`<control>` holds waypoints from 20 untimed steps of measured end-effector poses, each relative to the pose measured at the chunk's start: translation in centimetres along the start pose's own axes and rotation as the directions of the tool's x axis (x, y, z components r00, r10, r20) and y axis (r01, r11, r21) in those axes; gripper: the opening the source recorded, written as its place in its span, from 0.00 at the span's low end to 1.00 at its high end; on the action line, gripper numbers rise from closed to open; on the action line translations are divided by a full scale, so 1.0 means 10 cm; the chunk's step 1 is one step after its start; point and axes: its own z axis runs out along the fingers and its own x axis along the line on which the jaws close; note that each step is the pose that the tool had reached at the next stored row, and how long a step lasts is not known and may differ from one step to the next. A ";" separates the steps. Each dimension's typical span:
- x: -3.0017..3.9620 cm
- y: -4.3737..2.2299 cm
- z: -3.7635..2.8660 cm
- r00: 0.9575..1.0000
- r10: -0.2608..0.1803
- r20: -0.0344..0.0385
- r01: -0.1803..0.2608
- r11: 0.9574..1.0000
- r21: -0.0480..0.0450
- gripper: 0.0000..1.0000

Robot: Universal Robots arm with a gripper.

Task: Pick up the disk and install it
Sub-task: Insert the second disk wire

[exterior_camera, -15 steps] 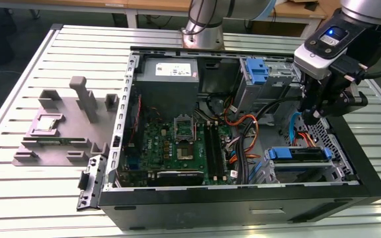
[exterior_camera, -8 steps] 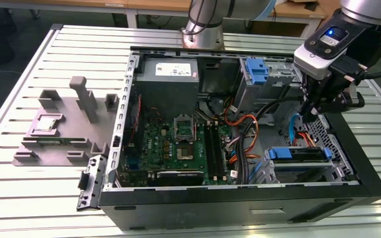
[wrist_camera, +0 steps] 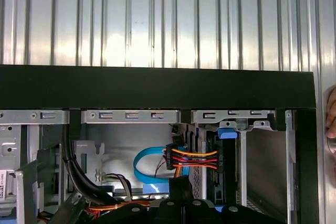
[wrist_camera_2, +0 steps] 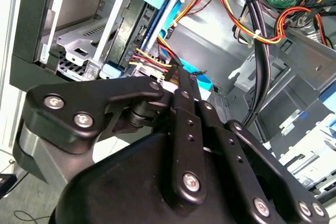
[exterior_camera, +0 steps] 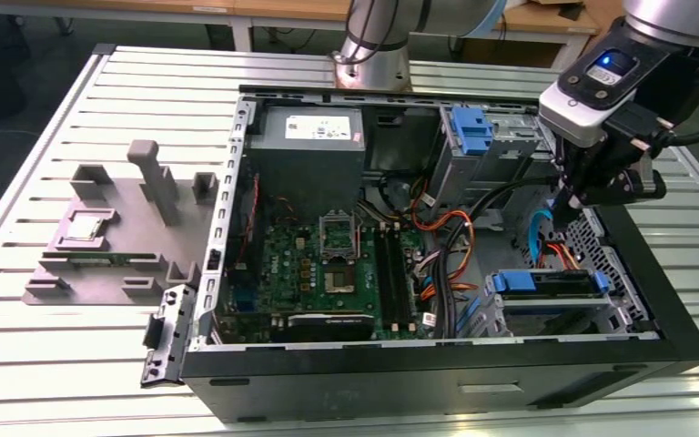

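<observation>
The disk [exterior_camera: 544, 284] stands on edge in the drive bay at the near corner of the open computer case [exterior_camera: 447, 360], on the exterior view's right, framed by its blue caddy. In the first wrist view the disk [wrist_camera: 215, 166] is edge-on with a red-orange-yellow cable plug [wrist_camera: 191, 158] against it. The disk's edge [wrist_camera_2: 137, 24] also appears in the second wrist view. My gripper [exterior_camera: 574, 208] hangs just above the case's right side, behind the disk and apart from it. Its fingers [wrist_camera: 181, 184] sit together with nothing between them.
Inside the case are a motherboard [exterior_camera: 325, 264], a grey power supply [exterior_camera: 307, 132], a second blue caddy [exterior_camera: 471, 127] at the back and loose orange and black cables [exterior_camera: 447, 246]. A grey fixture [exterior_camera: 119, 237] stands on the slatted table [exterior_camera: 70, 364] beside the case.
</observation>
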 end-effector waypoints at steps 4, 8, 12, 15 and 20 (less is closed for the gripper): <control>0.002 -0.001 0.013 1.000 -0.001 0.022 0.001 1.000 0.000 0.12; 0.005 -0.001 0.039 0.999 -0.001 0.039 0.001 1.000 -0.001 0.18; 0.008 -0.002 0.065 0.999 -0.001 0.052 0.001 1.000 -0.001 0.18; 0.010 -0.003 0.081 0.998 -0.002 0.059 0.002 1.000 -0.001 0.20; 0.014 -0.003 0.110 0.998 -0.002 0.071 0.002 1.000 -0.001 0.26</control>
